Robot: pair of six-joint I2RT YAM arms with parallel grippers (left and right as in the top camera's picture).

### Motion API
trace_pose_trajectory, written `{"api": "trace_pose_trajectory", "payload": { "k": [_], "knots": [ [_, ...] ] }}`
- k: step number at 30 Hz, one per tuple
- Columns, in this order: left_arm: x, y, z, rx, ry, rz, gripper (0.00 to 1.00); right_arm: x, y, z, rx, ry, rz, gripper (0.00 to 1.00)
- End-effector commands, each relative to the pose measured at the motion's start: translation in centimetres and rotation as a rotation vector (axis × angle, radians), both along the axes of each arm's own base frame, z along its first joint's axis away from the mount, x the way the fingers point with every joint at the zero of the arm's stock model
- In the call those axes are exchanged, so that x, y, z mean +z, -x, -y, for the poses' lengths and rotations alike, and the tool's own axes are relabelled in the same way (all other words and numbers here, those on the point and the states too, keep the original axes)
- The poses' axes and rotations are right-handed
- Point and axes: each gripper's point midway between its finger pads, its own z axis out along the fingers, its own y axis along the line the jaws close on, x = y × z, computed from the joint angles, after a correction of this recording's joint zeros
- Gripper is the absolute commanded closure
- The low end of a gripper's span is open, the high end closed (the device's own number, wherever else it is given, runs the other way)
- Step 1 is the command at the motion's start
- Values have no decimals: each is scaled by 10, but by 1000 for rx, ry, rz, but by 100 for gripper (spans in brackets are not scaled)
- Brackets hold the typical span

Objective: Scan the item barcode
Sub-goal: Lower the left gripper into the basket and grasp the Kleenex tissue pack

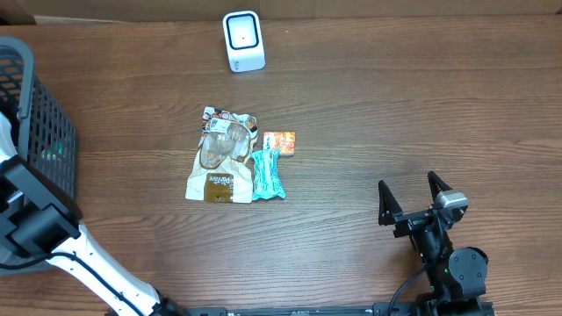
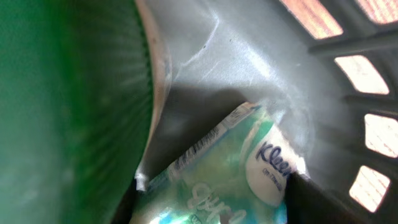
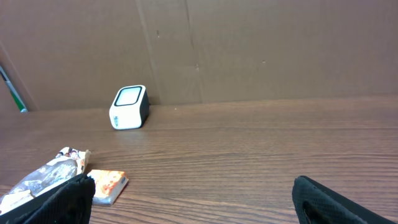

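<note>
Kleenex tissue pack (image 2: 217, 180) is what we find at the far left of the scene, lying down in the dark gray basket (image 1: 35, 114) and leaning against its pale inner wall beside a large green item (image 2: 68, 112). We see the left gripper (image 2: 217, 208) reaching into the basket with a dark finger on each side of the pack. We cannot tell whether the jaws pinch the pack or merely flank it. Near the middle of the wooden table (image 1: 395, 105) we see a clear-and-brown snack bag (image 1: 219, 158). A teal packet (image 1: 267, 174) touches its right edge, and a small orange box (image 1: 279, 140) sits just beyond the packet. At the far edge stands the white scanner (image 1: 243, 40), upright and well apart from these items. At the near right we see the right gripper (image 1: 410, 195) above bare wood, its jaws spread wide and holding nothing.
</note>
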Motion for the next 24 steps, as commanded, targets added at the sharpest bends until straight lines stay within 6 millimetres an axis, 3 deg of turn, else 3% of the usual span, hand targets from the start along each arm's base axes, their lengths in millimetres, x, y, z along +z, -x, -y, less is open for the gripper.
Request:
{"api": "trace_pose_trajectory", "payload": {
  "k": [1,2,4,8,11,13,18,24],
  "knots": [
    [-35,26,9,-13,-4,-137,67,-2,0,1,-6,-3,3,0],
    [-36,28,9,-12,-3,-142,82,-2,0,1,-6,-3,2,0],
    [-35,28,9,-10,-4,-144,95,-2,0,1,-6,-3,2,0],
    [-20,27,7,27,-5,-134,96,-2,0,1,-6,-3,2,0],
    [8,21,3,58,-26,-93,96,-2,0,1,-6,-3,2,0],
    [37,17,0,65,-56,-52,96,-2,0,1,-6,-3,2,0],
    [140,19,1,95,-160,99,96,-2,0,1,-6,-3,2,0],
    [265,47,33,93,-278,324,95,-2,0,1,-6,-3,2,0]
  ]
}}
